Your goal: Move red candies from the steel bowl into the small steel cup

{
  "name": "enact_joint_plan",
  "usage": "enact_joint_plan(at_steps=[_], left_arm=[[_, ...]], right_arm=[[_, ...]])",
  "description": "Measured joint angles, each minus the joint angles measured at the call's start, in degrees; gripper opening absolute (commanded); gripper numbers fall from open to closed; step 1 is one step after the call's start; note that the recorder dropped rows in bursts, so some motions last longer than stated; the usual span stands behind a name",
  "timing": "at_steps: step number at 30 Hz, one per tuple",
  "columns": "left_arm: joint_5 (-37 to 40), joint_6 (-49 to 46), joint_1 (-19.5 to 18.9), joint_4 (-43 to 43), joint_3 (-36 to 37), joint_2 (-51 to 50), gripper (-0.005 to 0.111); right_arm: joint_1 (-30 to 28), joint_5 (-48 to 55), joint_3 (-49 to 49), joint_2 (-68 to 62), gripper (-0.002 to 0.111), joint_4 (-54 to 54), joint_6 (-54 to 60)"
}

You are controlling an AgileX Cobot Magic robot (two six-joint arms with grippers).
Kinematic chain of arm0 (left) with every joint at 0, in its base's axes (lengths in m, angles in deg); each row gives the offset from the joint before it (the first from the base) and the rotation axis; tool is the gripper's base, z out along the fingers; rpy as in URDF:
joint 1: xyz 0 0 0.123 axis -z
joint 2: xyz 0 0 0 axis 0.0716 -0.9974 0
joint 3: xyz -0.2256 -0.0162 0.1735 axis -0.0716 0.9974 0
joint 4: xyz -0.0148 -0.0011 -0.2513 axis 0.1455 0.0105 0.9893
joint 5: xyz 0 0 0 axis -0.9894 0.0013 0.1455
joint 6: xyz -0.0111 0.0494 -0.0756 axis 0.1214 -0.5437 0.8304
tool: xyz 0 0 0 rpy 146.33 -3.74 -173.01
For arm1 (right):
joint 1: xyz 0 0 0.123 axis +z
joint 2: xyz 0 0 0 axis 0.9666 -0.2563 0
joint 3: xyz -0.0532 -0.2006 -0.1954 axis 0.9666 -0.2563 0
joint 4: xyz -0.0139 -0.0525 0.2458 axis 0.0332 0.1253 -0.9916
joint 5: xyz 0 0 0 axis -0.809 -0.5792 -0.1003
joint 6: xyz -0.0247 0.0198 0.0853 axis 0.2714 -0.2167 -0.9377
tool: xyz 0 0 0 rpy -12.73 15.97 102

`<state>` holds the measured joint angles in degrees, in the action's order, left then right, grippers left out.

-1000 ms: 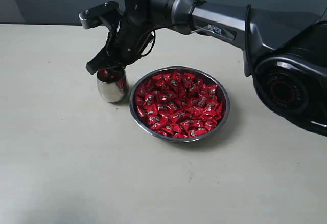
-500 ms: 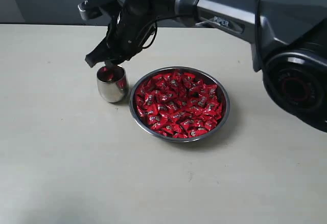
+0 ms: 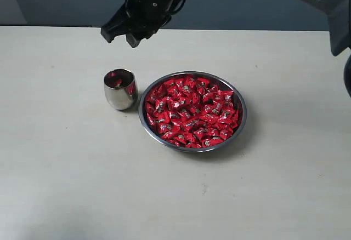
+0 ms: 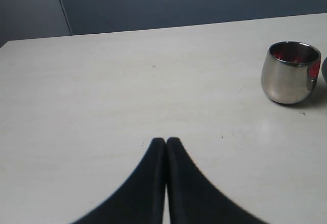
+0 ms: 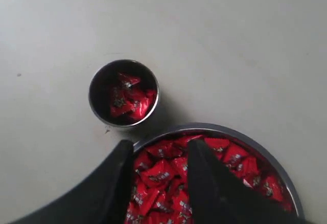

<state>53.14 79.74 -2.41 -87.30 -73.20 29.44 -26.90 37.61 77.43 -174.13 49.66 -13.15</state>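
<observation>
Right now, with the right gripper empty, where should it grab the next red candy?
Probably from straight above, pinching the plump middle of a top-lying red candy near the centre of the steel bowl: the candies lie heaped flat, the rim blocks a sideways approach, and twisted ends would slip.

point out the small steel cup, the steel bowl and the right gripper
small steel cup (image 3: 120, 95): exterior view, on its outer wall
steel bowl (image 3: 192, 149): exterior view, on its near rim
right gripper (image 3: 118, 38): exterior view, midway between its open fingertips
</observation>
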Motion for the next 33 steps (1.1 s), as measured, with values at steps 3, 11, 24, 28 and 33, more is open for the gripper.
enact_joint_plan(at_steps=[3,11,24,28,33], left_arm=[[0.0,0.0,0.0,0.0,0.0,0.0,0.0],[0.0,0.0,0.0,0.0,0.0,0.0,0.0],[0.0,0.0,0.0,0.0,0.0,0.0,0.0],[0.0,0.0,0.0,0.0,0.0,0.0,0.0],[0.0,0.0,0.0,0.0,0.0,0.0,0.0]], right_arm=[[0.0,1.3,0.0,0.0,0.036,2.0,-1.1],[0.0,3.2,-0.3,0.1,0.036,6.7,-3.8],[0.0,-4.3,-10.2,1.2,0.036,12.5,-8.8],[0.0,-5.8,-11.4,1.2,0.036,12.5,-9.0],[0.0,-6.2,-11.4,1.3,0.036,12.5,-9.1]])
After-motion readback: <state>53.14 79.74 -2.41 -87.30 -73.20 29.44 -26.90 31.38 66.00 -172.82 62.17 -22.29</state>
